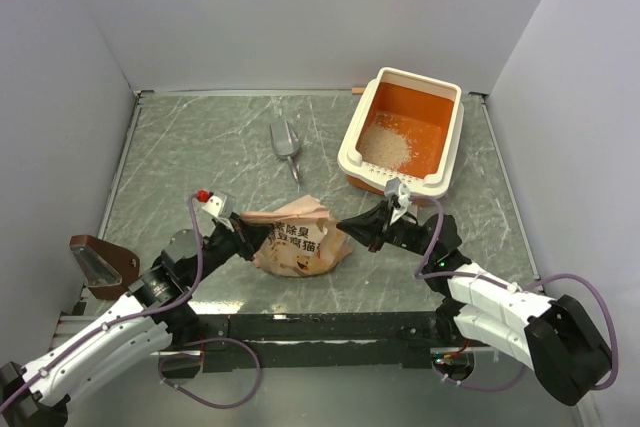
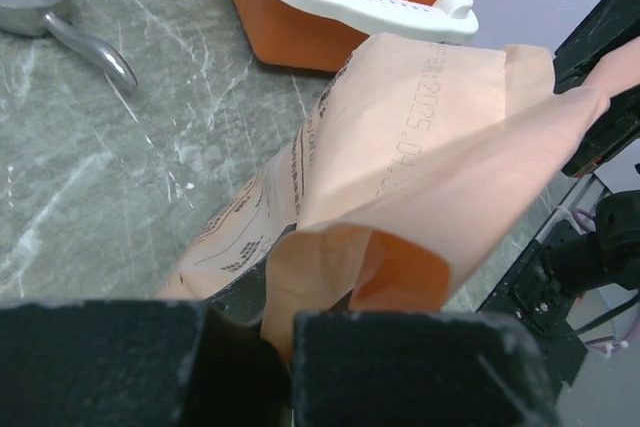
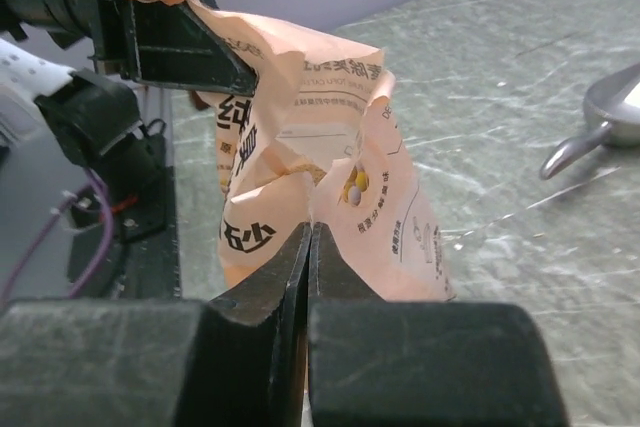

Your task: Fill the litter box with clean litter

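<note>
The paper bag [image 1: 300, 242] hangs stretched between the two hands. It is thin, creased, pinkish-peach paper, and the inside shows orange at its folded mouth. The left wrist view shows a dotted date stamp beginning "2025.04". Bold black Chinese characters and a cartoon face mark the front, and the blocks of fine print are too small to read.

The left hand [image 2: 275, 332] is clenched on a crumpled edge of the bag, with paper pinched between its black fingers. The right hand [image 3: 308, 247] is clamped tight on the opposite edge, its jaws pressed together.

The litter box [image 1: 358, 129] sits just beyond the right hand. It is a rectangular plastic tray, orange inside, with a glossy cream rim slotted at the end nearest that hand. The clean litter [image 1: 387, 147] lies in it as a grainy pale heap. Beyond the left hand, a grey metal scoop [image 1: 286, 144] rests on the grey-green marbled tabletop [image 1: 180, 147].
</note>
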{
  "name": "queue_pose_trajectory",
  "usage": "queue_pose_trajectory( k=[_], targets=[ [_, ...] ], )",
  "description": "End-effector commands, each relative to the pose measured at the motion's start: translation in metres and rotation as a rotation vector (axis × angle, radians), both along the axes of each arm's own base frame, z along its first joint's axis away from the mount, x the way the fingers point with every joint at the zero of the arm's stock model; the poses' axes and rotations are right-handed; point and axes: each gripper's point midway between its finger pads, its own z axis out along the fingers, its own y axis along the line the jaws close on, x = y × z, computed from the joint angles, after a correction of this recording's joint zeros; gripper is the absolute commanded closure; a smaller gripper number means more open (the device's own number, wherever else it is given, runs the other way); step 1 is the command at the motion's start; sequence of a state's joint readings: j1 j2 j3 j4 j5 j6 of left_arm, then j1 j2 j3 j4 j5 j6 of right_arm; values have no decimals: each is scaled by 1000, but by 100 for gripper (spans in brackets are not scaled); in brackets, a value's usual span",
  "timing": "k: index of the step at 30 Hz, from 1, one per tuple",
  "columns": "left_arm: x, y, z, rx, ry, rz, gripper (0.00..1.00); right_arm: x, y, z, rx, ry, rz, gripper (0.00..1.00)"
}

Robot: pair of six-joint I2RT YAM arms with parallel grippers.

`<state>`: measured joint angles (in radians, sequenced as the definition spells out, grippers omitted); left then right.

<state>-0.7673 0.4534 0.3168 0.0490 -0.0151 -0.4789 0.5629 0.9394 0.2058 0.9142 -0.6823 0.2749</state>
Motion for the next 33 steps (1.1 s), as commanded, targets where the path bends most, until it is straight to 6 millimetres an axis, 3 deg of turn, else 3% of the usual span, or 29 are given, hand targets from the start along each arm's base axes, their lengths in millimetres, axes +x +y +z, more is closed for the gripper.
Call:
queue_pose_trajectory(
  k=[1,3,4,5,7,8,10,16,24,27,28,31,33],
  targets=[
    [-4,-1,36,-90,15,1,99,-6,-5,12,73,105,16,100],
    [-3,3,38,-109,110,47,99,-6,-13,17,94,174,4,100],
    [-6,7,24,-62,184,63,99,-7,-15,6,66,252,-3,100],
    [-6,6,32,-58,214,68,99,-9,-19,18,87,267,-8,100],
    [-12,5,31,-46,286,59,99,-12,-24,3,36,394,-24,100],
    [-15,5,30,-35,323,58,99,-15,-25,13,37,412,-16,100],
    [-23,3,33,-65,365,38,99,-21,-27,11,27,483,12,100],
    [-49,10,33,-186,509,32,99,-47,-29,-17,8,848,97,100],
    [-85,20,27,-285,686,10,99,-76,-34,-46,-21,1086,206,100],
    [-97,23,3,-289,830,36,99,-80,-36,-56,-20,1160,197,100],
    [-102,24,-13,-264,884,53,99,-83,-37,-63,-34,1186,192,100],
    [-112,27,-29,-259,972,71,99,-88,-41,-75,-79,1237,156,100],
    [-120,31,-37,-253,1023,89,99,-87,-41,-73,-89,1224,154,100]
  ],
)
